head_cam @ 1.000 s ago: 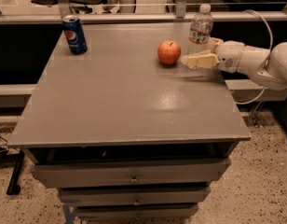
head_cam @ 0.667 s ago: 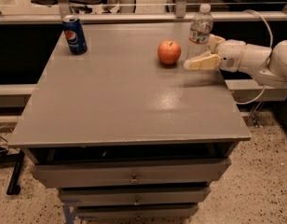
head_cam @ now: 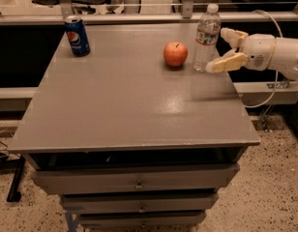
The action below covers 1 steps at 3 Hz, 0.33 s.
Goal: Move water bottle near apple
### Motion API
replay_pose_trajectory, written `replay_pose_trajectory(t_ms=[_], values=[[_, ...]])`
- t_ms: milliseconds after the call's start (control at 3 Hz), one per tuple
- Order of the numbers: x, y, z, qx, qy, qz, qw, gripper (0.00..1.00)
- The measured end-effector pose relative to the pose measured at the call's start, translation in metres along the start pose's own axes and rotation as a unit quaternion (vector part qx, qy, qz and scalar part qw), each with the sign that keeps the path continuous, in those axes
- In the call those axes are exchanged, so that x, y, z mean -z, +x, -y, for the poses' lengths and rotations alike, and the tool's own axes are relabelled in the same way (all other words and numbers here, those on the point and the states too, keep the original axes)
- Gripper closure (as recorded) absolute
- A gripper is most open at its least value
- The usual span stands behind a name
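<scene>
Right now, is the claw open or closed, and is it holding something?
Claw: open, holding nothing, close beside the water bottle.

White arm stretched horiz. in from frame R, claw [head_cam: 217, 50] fingers spread wide (one high, one low)

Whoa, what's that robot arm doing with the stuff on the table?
A white robot arm reaches in from the right. Its gripper is open, right at the side of the water bottle, which stands upright near the back of the table. The apple sits just left of the bottle. A blue soda can stands at the back left corner, untouched.
</scene>
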State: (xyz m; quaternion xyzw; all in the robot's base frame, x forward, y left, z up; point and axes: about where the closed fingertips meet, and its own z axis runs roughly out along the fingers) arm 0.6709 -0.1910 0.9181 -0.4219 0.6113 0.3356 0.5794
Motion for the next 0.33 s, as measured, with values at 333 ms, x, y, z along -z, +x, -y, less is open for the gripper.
replay_pose_trajectory(t_ms=[333], values=[[-0.0001, 0.0, 0.0, 0.0, 0.0, 0.0, 1.0, 0.0]])
